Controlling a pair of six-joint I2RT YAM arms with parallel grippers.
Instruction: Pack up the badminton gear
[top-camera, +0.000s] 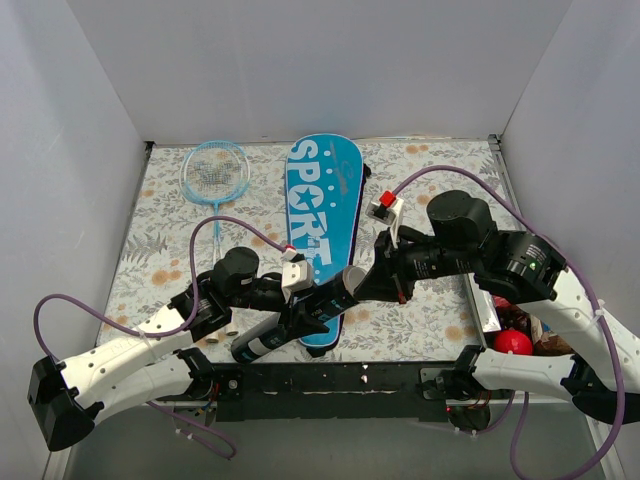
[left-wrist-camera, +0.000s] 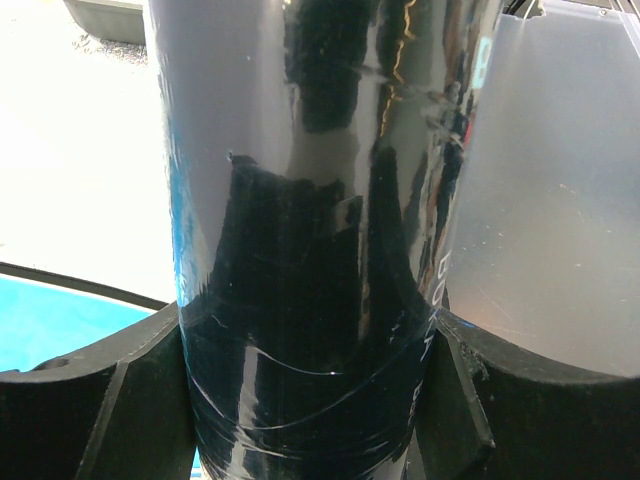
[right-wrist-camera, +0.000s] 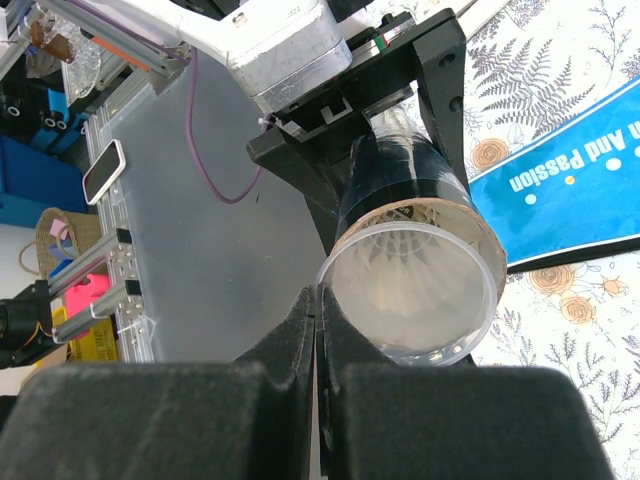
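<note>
The black tube (top-camera: 290, 325) lies tilted above the lower end of the blue "SPORT" cover (top-camera: 322, 195). My left gripper (top-camera: 303, 312) grips the tube's middle; the tube fills the left wrist view (left-wrist-camera: 310, 300) between both fingers (left-wrist-camera: 90, 410). My right gripper (top-camera: 368, 280) is at the tube's open end, shut on the rim of its clear lid (right-wrist-camera: 410, 295). A white shuttlecock shows inside through the lid. Two light-blue rackets lie stacked at the far left. The ends of the racket handles lie beside my left arm.
A red ball (top-camera: 513, 342) and other items sit in a tray (top-camera: 482, 305) at the right under my right arm. White walls enclose the floral table (top-camera: 440, 190) on three sides. The right wrist view shows shelving (right-wrist-camera: 90, 200) beyond the table.
</note>
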